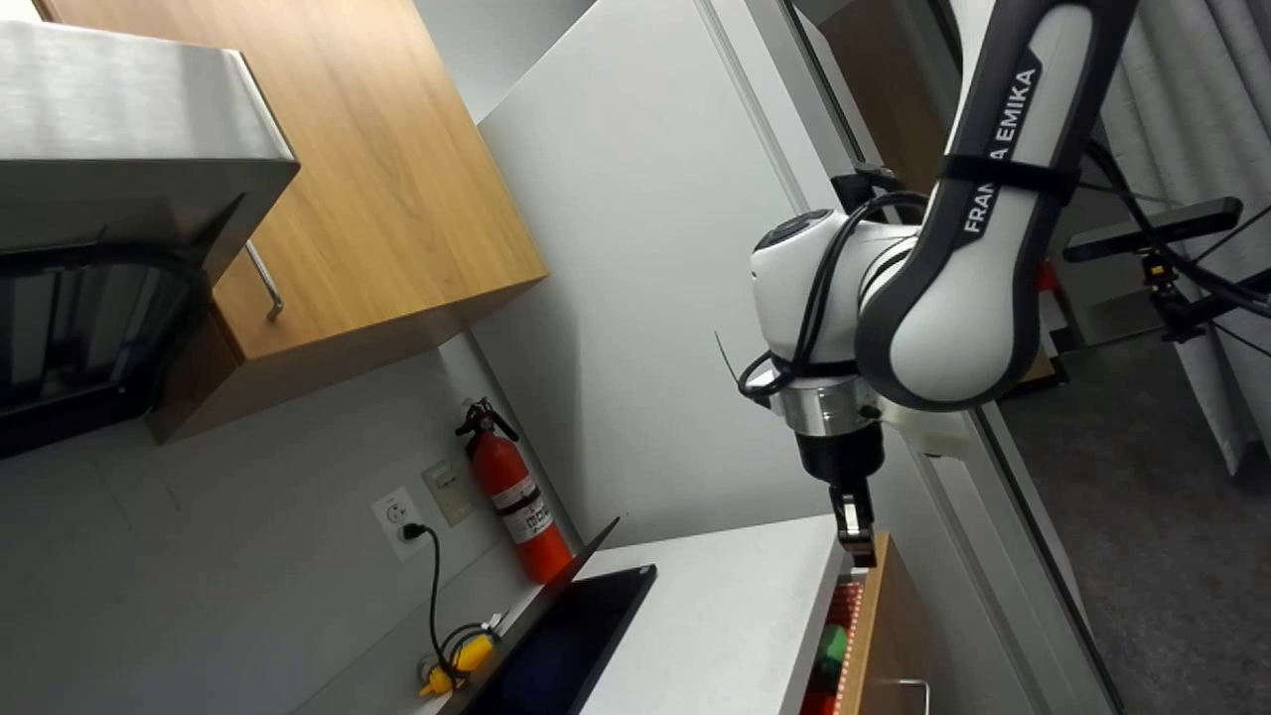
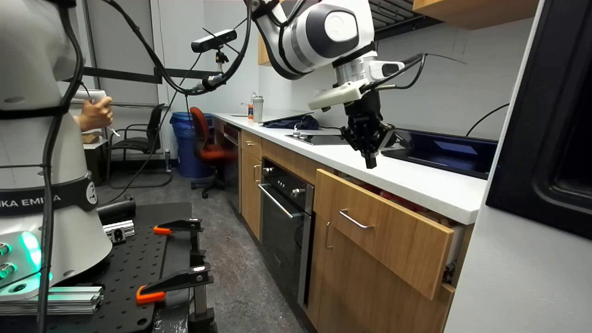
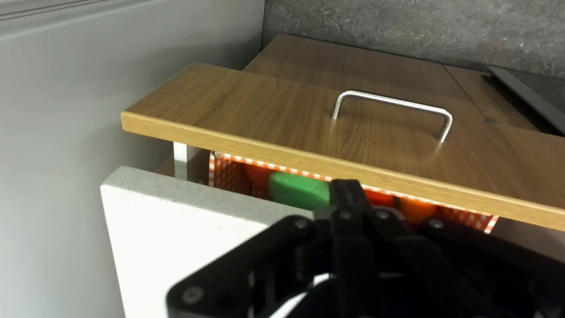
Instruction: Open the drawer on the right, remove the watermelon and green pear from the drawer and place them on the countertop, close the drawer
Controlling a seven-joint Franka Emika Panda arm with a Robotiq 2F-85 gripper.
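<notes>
Lowered, the jointed black gripper (image 3: 346, 183), closed and empty, could catch the narrowly open, flat-fronted tan wooden drawer (image 3: 265, 152), twelve o'clock in wrist view

Grained wood and shiny metal near my jaws.
In my wrist view the drawer (image 3: 273, 115) looks satin-smooth wood; its handle (image 3: 393, 102), at one o'clock from my jaws, is polished metal. At eight o'clock the worktop (image 3: 167, 249) looks smooth, finely speckled; at twelve, the floor (image 3: 371, 22) looks rough and mottled.
</notes>
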